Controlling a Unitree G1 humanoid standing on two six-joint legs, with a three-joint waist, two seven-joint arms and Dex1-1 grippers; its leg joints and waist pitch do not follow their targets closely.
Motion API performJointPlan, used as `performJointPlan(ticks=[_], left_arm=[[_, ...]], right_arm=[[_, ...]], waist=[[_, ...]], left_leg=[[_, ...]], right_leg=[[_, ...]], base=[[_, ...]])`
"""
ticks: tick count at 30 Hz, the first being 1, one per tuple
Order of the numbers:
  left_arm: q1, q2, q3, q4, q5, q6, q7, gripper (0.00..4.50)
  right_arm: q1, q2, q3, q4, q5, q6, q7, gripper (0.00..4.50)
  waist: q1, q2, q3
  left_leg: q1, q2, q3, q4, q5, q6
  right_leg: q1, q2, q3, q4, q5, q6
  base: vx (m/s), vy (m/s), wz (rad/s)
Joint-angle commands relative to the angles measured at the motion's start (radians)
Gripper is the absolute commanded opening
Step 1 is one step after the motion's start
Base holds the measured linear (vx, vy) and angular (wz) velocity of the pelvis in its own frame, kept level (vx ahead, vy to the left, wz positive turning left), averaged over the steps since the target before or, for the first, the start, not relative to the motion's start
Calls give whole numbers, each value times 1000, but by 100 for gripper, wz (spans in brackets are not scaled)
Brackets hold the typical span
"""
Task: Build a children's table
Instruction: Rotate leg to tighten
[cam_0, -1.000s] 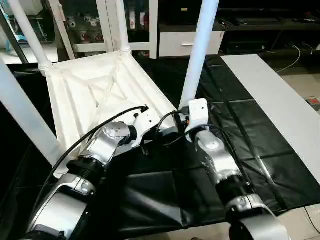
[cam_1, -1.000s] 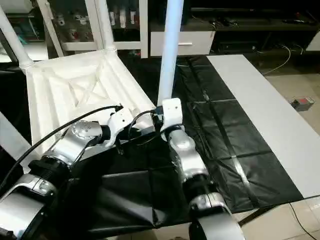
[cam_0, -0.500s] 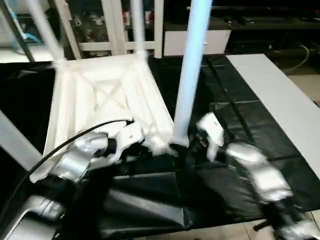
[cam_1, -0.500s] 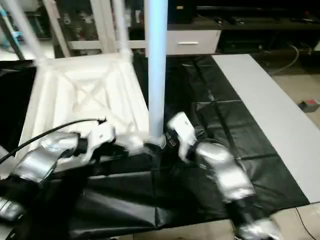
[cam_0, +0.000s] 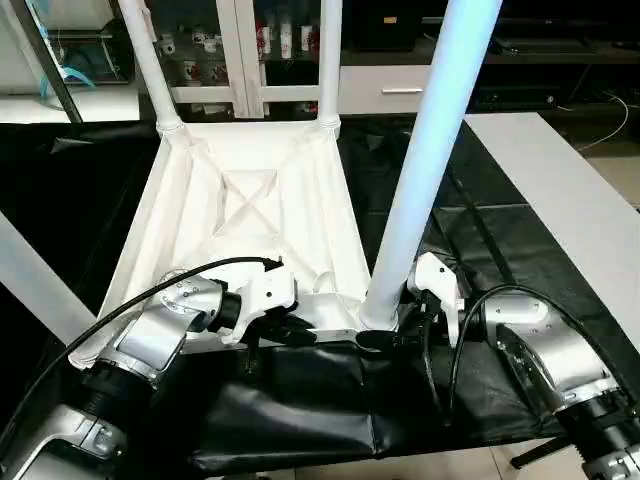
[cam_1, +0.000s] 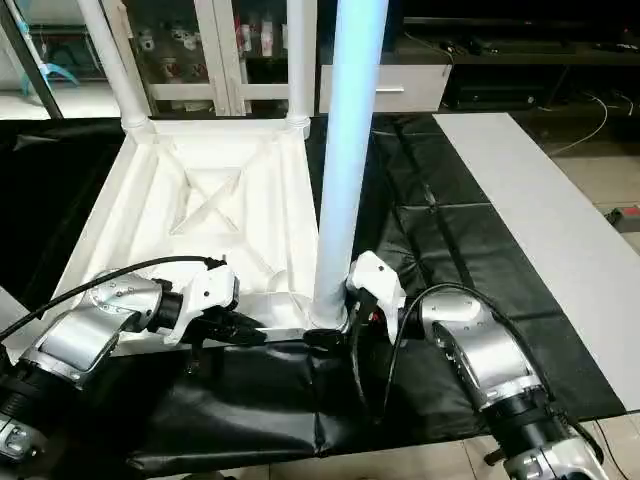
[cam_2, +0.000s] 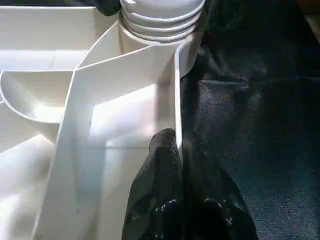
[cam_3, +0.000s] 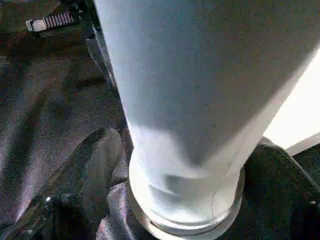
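The children's table lies upside down on the black cloth, its ribbed white underside facing up. Two white legs stand in the far corner sockets. A third leg rises from the near right socket, and a fourth slants past on the left. My left gripper is shut on the top's near rim, just beside that near right socket. My right gripper is open, its fingers straddling the flared base of the near right leg.
A long white strip of bare top shows on the right side of the black-draped work table. The table's front edge runs under my right forearm. Glass-fronted cabinets stand behind. Black cables loop over both wrists.
The camera has shifted. My right arm swung out to the right, its gripper now at the leg's base with jaws wider. My left gripper still holds the rim.
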Motion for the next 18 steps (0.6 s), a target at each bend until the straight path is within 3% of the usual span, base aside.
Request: performJointPlan(ticks=[1, 3, 5, 7, 11, 12, 13, 14, 16, 18], left_arm=[[5, -7, -19, -24, -4, 2, -3, 0], [7, -6, -19, -25, -3, 1, 0, 0], [10, -4, -19, -28, -4, 1, 0, 0], [15, 0, -19, -30, -4, 0, -3, 0], [17, 1, -18, -28, -6, 6, -4, 0], [15, -2, -18, -23, -6, 9, -3, 0], [15, -2, -18, -23, -6, 9, -3, 0], [13, -3, -19, -19, -6, 11, -4, 0], [11, -5, -22, -12, -6, 10, -8, 0], [10, -6, -25, -5, -6, 8, -10, 0]], right_arm=[[-24, 1, 2, 16, -22, -17, 3, 374], [-29, 9, -2, 24, -18, -19, -3, 338], [-30, 14, -5, 26, -15, -19, -6, 333], [-34, 21, -6, 34, -12, -21, -9, 305], [-39, 20, 0, 46, -17, -27, -6, 275], [-43, 22, 2, 54, -21, -32, 0, 275], [-43, 22, 2, 54, -21, -32, 0, 273], [-48, 24, 3, 59, -23, -35, 4, 272], [-51, 30, 3, 62, -24, -35, 4, 270], [-49, 38, -2, 58, -22, -28, -5, 269]], waist=[[-4, 4, -65], [-4, 1, -65], [-5, 1, -65], [-5, 11, -64], [-10, 6, -65], [-7, 23, -66], [-11, 14, -65], [-10, 20, -66], [-12, 17, -66], [-14, 28, -66]], left_leg=[[24, 50, -21, -73, -205, 38], [23, 49, -20, -72, -200, 44], [23, 49, -20, -71, -200, 47], [24, 49, -22, -72, -207, 45], [25, 49, -21, -72, -228, 34], [26, 49, -24, -73, -230, 30], [25, 49, -23, -73, -238, 28], [26, 49, -24, -74, -241, 26], [25, 48, -23, -73, -245, 27], [26, 47, -24, -73, -247, 24]], right_leg=[[41, -46, 34, -62, -90, -267], [43, -46, 35, -61, -87, -265], [42, -47, 35, -61, -90, -266], [42, -47, 34, -62, -101, -265], [41, -45, 34, -64, -115, -265], [42, -46, 33, -61, -112, -266], [42, -43, 33, -64, -104, -267], [42, -43, 32, -62, -100, -268], [43, -43, 32, -63, -99, -271], [43, -42, 32, -62, -92, -273]], base=[[0, 0, 0], [0, 0, 0], [0, 0, 0], [0, 0, 0], [0, 0, 0], [0, 0, 0], [0, 0, 0], [0, 0, 0], [0, 0, 0], [0, 0, 0]])
